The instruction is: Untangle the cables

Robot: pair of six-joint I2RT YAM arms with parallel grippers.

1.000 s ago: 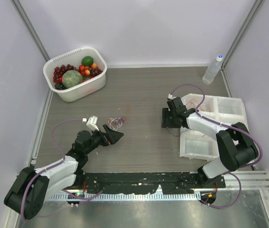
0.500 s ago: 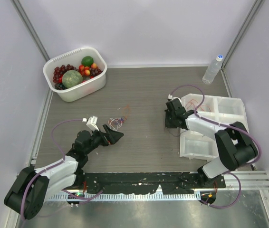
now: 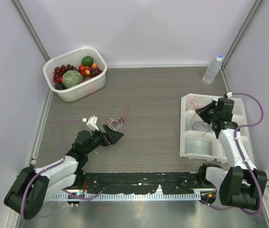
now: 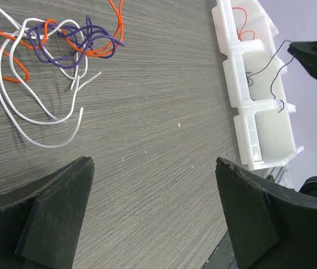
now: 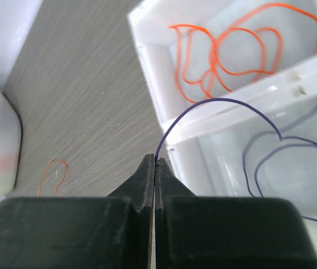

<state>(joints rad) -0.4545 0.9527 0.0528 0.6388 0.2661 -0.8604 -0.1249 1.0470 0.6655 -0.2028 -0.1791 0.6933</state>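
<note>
Right wrist view: right gripper [image 5: 155, 168] clamped on a purple wire [image 5: 214, 101] at the tray [image 5: 150, 61]

Fingers are fully together. The wire leaves the tips, arcs toward 1 o'clock and crosses the tray divider. Orange wire [image 5: 231, 56] lies looped in the 12 o'clock compartment. A stray orange strand [image 5: 55, 175] lies on the table [image 3: 148, 95] at 9 o'clock. Top view: tray at the table's 3 o'clock. Left gripper [image 3: 114, 134] has its fingers wide apart, holding nothing. The tangle [image 4: 63, 39] of white, orange and purple strands lies just at its 12 o'clock, apart from it
</note>
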